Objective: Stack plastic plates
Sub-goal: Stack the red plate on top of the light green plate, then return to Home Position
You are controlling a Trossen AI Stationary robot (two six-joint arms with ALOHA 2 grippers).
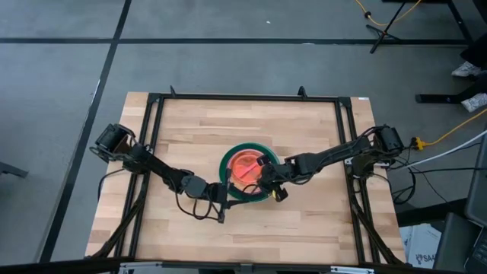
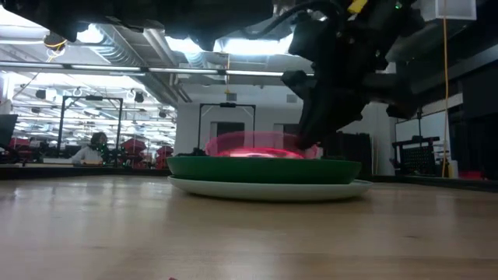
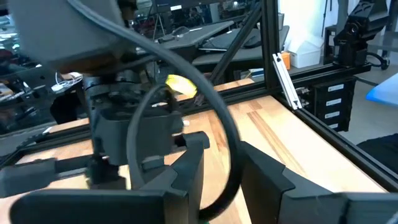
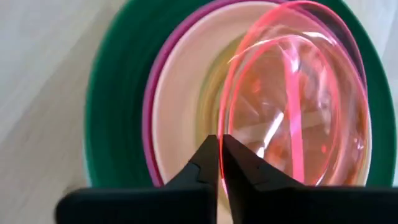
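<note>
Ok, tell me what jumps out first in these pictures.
At the table's middle sits a stack of plates: the dark green plate on a pale one, magenta and pale pink inside. The right gripper pinches the rim of the translucent red plate over that stack. The left gripper waits beside it.

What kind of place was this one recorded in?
Probably a robotics lab or workshop: a wooden table in a black metal frame on grey floor, with exposed ceiling ducts, and a person seated among equipment behind it.

right gripper (image 4: 220,163) fingers pinched together, arm reaching to table centre; left gripper (image 1: 221,205) held nearly level well above the table, near centre.
</note>
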